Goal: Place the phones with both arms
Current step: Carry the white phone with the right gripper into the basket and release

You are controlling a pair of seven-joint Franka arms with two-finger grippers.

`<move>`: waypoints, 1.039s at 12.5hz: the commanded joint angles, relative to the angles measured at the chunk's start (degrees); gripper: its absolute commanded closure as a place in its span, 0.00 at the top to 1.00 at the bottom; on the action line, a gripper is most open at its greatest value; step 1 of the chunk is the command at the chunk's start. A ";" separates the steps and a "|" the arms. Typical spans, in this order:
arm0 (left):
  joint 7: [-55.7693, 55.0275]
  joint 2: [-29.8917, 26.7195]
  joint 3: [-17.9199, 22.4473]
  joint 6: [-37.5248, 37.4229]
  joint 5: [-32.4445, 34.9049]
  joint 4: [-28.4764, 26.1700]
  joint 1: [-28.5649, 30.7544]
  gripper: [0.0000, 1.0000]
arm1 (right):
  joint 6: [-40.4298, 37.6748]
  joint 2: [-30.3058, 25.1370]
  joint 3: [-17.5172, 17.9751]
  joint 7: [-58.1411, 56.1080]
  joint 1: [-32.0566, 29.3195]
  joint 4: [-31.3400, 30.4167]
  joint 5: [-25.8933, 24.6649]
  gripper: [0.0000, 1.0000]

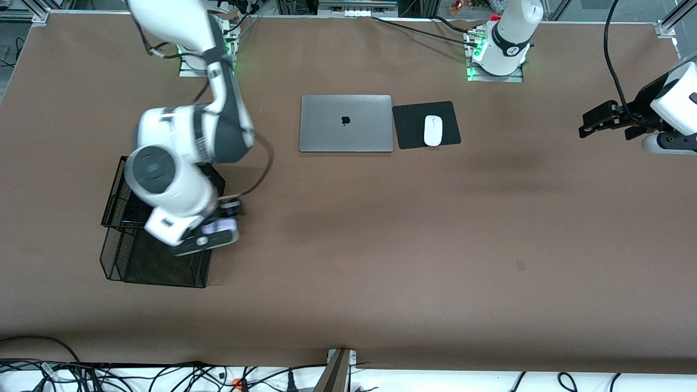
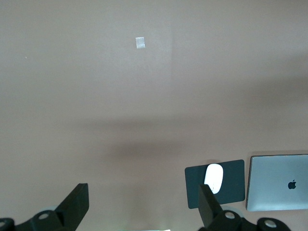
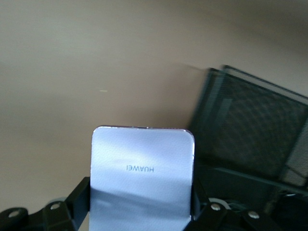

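My right gripper is shut on a pale lavender-white phone, gripping it by its two long edges. The phone's back carries a brand name. It hangs over the edge of a black wire-mesh basket, on the basket's side toward the left arm's end of the table. The right arm hides much of the basket's inside. My left gripper waits open with nothing in it, above bare table at the left arm's end.
A shut grey laptop lies mid-table near the bases. Beside it a white mouse rests on a black pad. A small tape patch marks the brown tabletop.
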 commanded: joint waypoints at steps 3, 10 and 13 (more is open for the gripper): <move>-0.20 -0.67 0.70 -0.62 -0.92 -1.08 -0.57 1.00 | 4.99 2.19 0.89 -9.97 -7.29 -0.77 0.69 0.00; 0.41 0.03 0.26 -0.36 1.80 -0.73 -0.75 1.00 | 11.16 6.58 2.12 -10.44 -14.07 -2.80 0.78 0.00; 0.50 -0.14 0.26 -0.36 2.69 -0.64 -0.66 1.00 | 12.22 7.46 2.38 -9.65 -14.25 -2.80 0.87 0.00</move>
